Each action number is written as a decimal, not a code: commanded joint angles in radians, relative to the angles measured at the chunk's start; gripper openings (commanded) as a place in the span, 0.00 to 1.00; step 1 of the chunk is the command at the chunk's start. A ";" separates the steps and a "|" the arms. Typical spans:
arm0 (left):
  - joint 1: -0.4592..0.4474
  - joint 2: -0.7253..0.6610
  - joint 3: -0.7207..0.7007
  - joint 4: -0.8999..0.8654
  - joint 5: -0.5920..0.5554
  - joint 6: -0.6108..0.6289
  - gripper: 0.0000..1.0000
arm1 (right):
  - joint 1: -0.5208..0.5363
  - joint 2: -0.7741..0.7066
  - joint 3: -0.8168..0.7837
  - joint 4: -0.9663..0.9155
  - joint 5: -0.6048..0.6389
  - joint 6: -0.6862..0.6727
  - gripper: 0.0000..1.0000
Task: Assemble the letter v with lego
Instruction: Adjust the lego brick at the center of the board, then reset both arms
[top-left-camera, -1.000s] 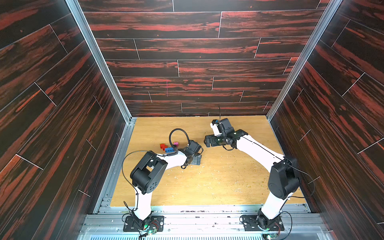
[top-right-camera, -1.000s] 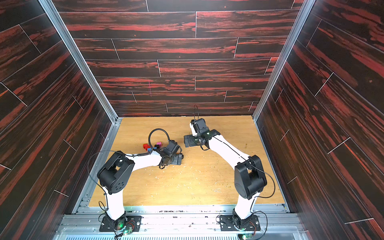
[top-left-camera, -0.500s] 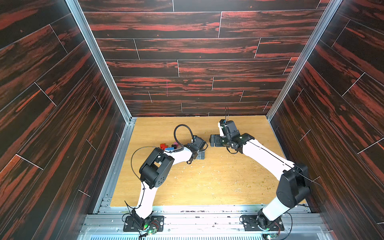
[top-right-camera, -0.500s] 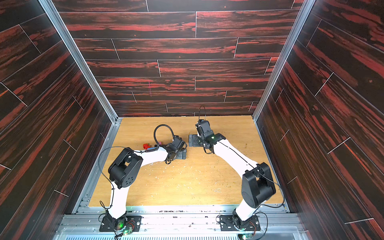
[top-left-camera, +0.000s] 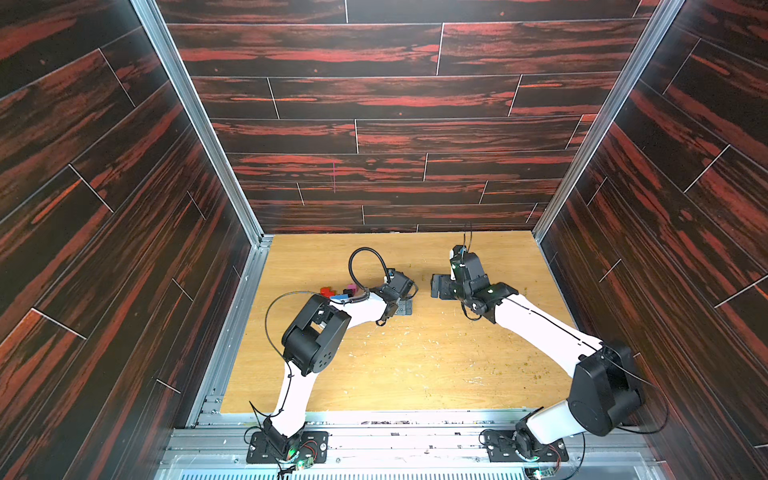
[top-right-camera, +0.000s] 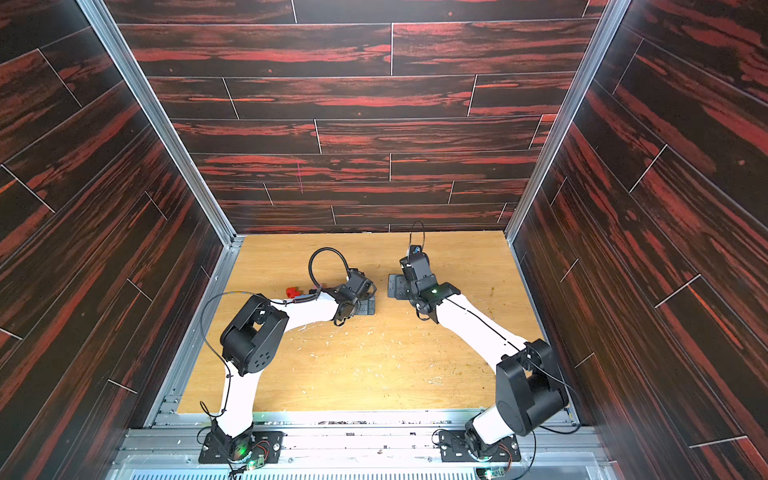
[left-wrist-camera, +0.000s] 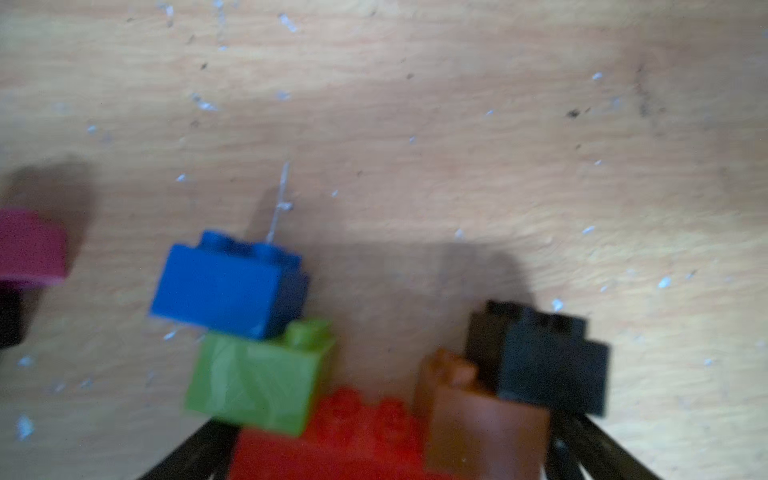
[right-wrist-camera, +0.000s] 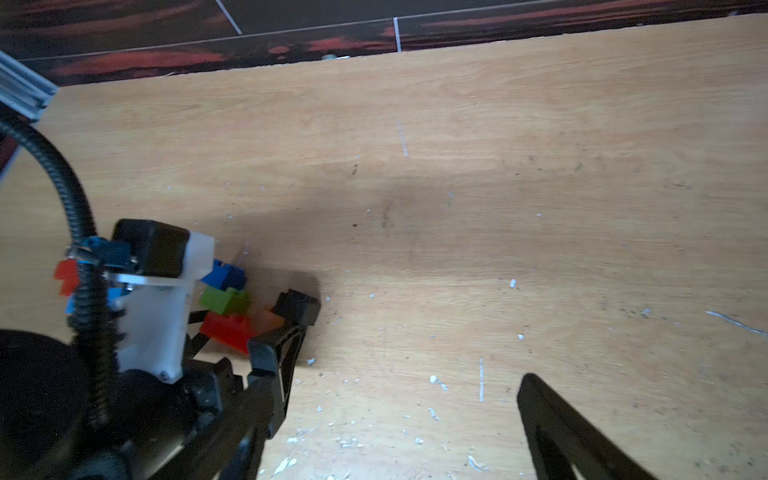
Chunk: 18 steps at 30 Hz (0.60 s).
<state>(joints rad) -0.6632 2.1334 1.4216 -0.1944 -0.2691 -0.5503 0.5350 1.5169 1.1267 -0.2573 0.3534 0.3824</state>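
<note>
On the scuffed wooden board (top-left-camera: 415, 365), in a top view, the left gripper (top-left-camera: 404, 308) crouches, jaws spread; the right gripper (top-left-camera: 439, 286) gapes nearby. Left wrist: blurry studded lego (left-wrist-camera: 257, 378), red brick (left-wrist-camera: 345, 440) and orange brick (left-wrist-camera: 482, 432) between its prongs. Right wrist: the blocky plastic cluster huddles, bricks touching.

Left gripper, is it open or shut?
Open. In the left wrist view the left gripper has its black fingers wide apart, a red brick between them.

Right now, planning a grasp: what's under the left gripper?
Red brick between the left gripper's open fingers, lime green brick and orange brick flanking; from above the gripper covers them.
</note>
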 joint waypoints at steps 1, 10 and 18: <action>-0.019 0.014 0.021 -0.052 0.033 -0.030 1.00 | -0.016 -0.020 -0.032 0.046 0.071 0.006 0.95; -0.030 -0.197 -0.146 0.007 -0.018 -0.026 1.00 | -0.087 -0.213 -0.260 0.274 0.032 -0.001 0.96; -0.029 -0.469 -0.294 0.035 -0.141 0.047 1.00 | -0.139 -0.310 -0.396 0.426 0.217 -0.222 0.98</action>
<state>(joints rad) -0.6949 1.7947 1.1709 -0.1707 -0.2966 -0.5423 0.4107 1.2526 0.7948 0.0452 0.4507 0.2996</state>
